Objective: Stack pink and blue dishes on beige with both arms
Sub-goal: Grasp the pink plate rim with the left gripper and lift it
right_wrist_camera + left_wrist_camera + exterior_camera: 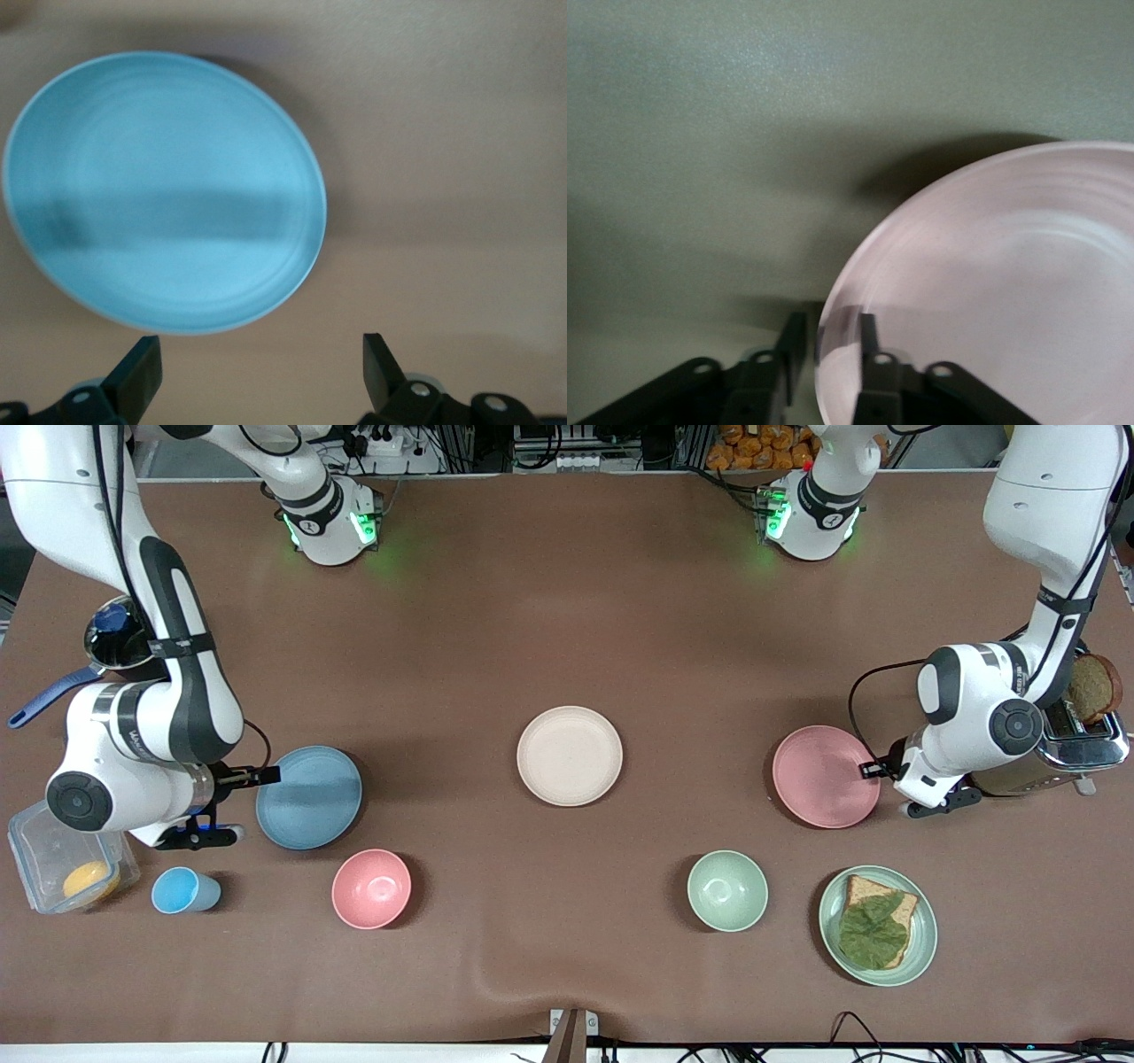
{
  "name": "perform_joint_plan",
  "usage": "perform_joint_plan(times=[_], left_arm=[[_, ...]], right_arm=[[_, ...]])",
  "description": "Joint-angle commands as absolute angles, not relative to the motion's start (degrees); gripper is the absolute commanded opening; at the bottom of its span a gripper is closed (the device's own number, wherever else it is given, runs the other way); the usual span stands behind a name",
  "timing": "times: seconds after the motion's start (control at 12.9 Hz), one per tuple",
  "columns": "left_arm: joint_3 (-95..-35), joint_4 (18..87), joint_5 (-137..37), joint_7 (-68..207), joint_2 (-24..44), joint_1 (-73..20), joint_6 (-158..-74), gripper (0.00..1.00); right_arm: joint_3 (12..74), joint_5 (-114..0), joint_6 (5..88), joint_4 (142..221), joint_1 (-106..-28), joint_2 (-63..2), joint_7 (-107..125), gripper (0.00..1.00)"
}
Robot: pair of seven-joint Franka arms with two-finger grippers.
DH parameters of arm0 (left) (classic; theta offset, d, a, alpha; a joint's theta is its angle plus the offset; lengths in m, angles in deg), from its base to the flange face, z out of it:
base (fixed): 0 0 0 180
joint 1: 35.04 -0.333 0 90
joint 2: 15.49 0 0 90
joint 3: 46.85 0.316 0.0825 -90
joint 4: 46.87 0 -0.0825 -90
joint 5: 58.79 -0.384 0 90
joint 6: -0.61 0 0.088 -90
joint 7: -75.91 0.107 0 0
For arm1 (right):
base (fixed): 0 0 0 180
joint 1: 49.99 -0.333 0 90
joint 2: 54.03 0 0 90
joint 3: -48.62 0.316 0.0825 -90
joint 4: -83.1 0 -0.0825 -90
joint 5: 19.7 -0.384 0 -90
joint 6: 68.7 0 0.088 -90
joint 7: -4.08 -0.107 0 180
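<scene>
The beige plate (pixel 570 755) lies at the table's middle. Toward the left arm's end lies the pink plate (pixel 824 776), also in the left wrist view (pixel 992 292). My left gripper (pixel 873 769) (pixel 830 332) is low at its rim, the jaws close together with one finger over the plate and one outside, closing on the rim. The blue plate (pixel 309 797) (pixel 164 190) lies toward the right arm's end. My right gripper (pixel 263 776) (pixel 257 363) is well above the table beside its edge, wide open, with the plate just ahead of the fingertips and only tablecloth between them.
Nearer the camera stand a blue cup (pixel 183 891), a pink bowl (pixel 371 888), a green bowl (pixel 727 890) and a green plate (pixel 921 939) with bread and a leaf. A clear box (pixel 53 850) and a steel pan (pixel 115 638) flank the right arm. A toaster (pixel 1076 748) stands by the left arm.
</scene>
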State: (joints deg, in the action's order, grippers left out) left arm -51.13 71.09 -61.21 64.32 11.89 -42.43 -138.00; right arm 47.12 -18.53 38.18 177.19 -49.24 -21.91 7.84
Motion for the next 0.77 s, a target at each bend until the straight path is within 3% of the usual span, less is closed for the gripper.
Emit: perform_joint_plan(times=[0.0, 0.31, 0.7], left_arm=[[-51.8, 71.8, -60.8, 64.6, 9.7, -42.3, -138.1, 0.0], [-55.9, 72.6, -60.0, 64.5, 3.1, -42.5, -133.7, 0.0], [-67.0, 70.2, -59.9, 51.0, -1.6, -42.3, -128.9, 0.0]], right_arm=[[47.8, -22.4, 44.9, 182.9, -46.3, -23.8, 7.9, 1.0], [47.9, -23.6, 49.2, 184.4, -45.5, -21.9, 7.7, 1.0], [47.8, -26.7, 51.7, 184.0, -44.9, -18.2, 8.8, 1.0]])
